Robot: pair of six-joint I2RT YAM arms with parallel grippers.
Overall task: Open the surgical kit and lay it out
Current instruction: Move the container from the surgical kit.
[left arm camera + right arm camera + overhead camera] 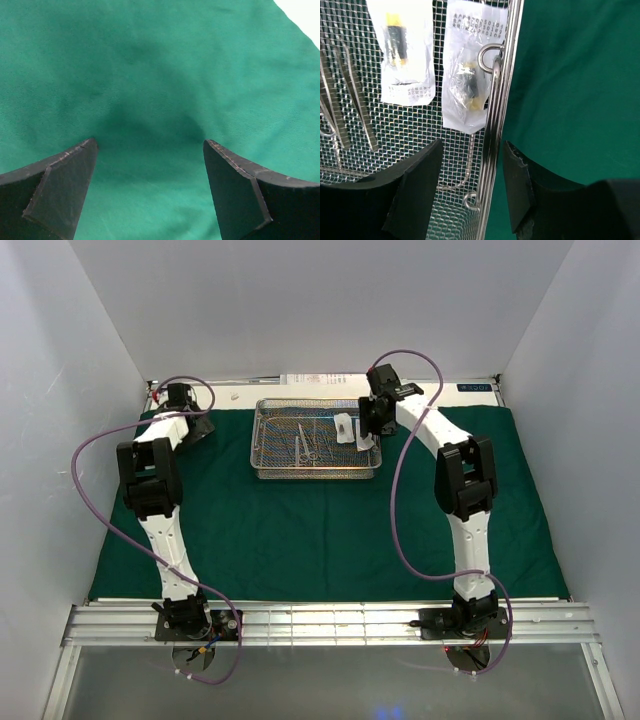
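The right wrist camera shows me only the right end of the wire-mesh tray (pixel 315 472). The metal instruments (pixel 345 100) run off the left edge of that view, so I cannot tell scissors from forceps. From overhead they are thin slivers on the mesh.

Two clear packets lie in the tray. The left packet (pixel 406 50) is flat on the mesh, and the right packet (pixel 467 75) leans against the tray wall behind a handle loop (pixel 487 50). Both carry rows of dotted print, but I cannot read it reliably. The dark items inside them are blurred by the plastic.

The right gripper (pixel 472 147) straddles that wall with its jaws apart. One finger is inside the tray and the other is over the green cloth (pixel 300 540), and neither is pinching anything.

The left gripper (pixel 150 145) is spread wide just above the cloth at its far left corner, with bare white surface (pixel 305 15) just past the edge.

The tray sits toward the far middle of the flat-spread cloth. Behind it lies a white sheet (pixel 315 379), and a blue label (pixel 476 388) beside that is too small to read. A purple cable (pixel 394 480) loops beside the right arm.
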